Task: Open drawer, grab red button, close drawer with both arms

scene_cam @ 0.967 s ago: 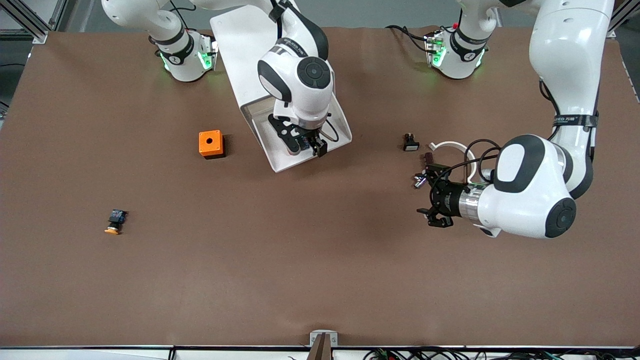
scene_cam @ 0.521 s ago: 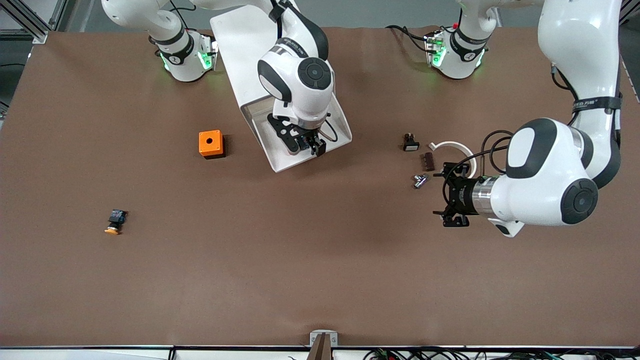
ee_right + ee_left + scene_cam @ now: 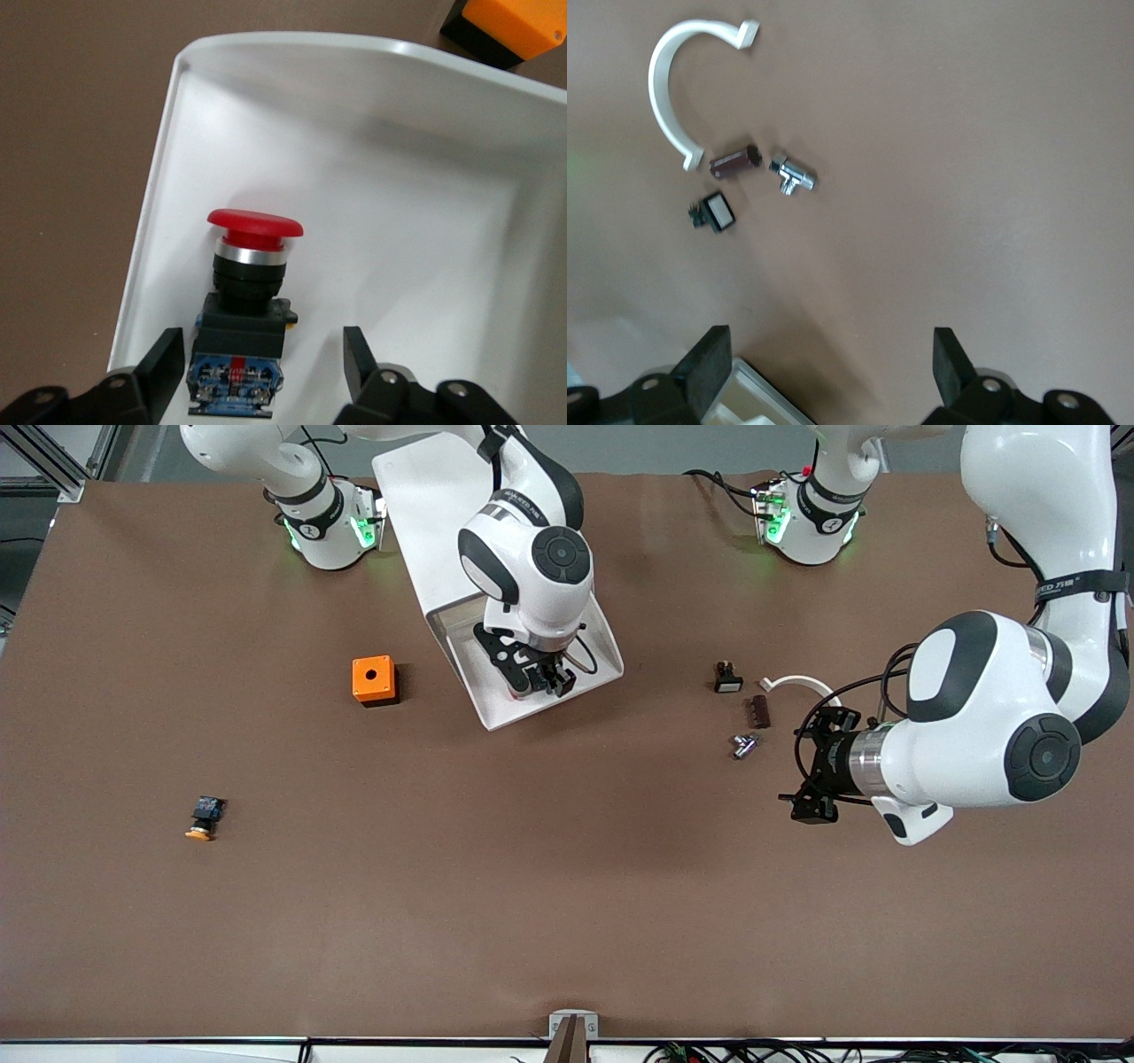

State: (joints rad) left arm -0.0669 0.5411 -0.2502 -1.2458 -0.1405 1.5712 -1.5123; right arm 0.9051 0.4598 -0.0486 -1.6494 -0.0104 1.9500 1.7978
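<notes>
The drawer (image 3: 496, 713) stands pulled out of the white cabinet (image 3: 416, 505), and its white floor fills the right wrist view (image 3: 399, 177). The red-capped button (image 3: 252, 274) lies on its side in the drawer, near one rim. My right gripper (image 3: 539, 680) is down in the drawer and open (image 3: 263, 363), with one finger on each side of the button's dark body and a gap at each. My left gripper (image 3: 813, 779) is open and empty (image 3: 830, 363) over the bare table near the left arm's end.
A black button with a white face (image 3: 728, 680), a brown piece (image 3: 759, 710), a metal fitting (image 3: 744, 745) and a white curved piece (image 3: 802, 684) lie by the left gripper. An orange box (image 3: 374, 680) sits beside the drawer. An orange-capped button (image 3: 204, 817) lies toward the right arm's end.
My left gripper has drawn back from over the small parts toward the left arm's end of the table. My right gripper has shifted only slightly in the drawer.
</notes>
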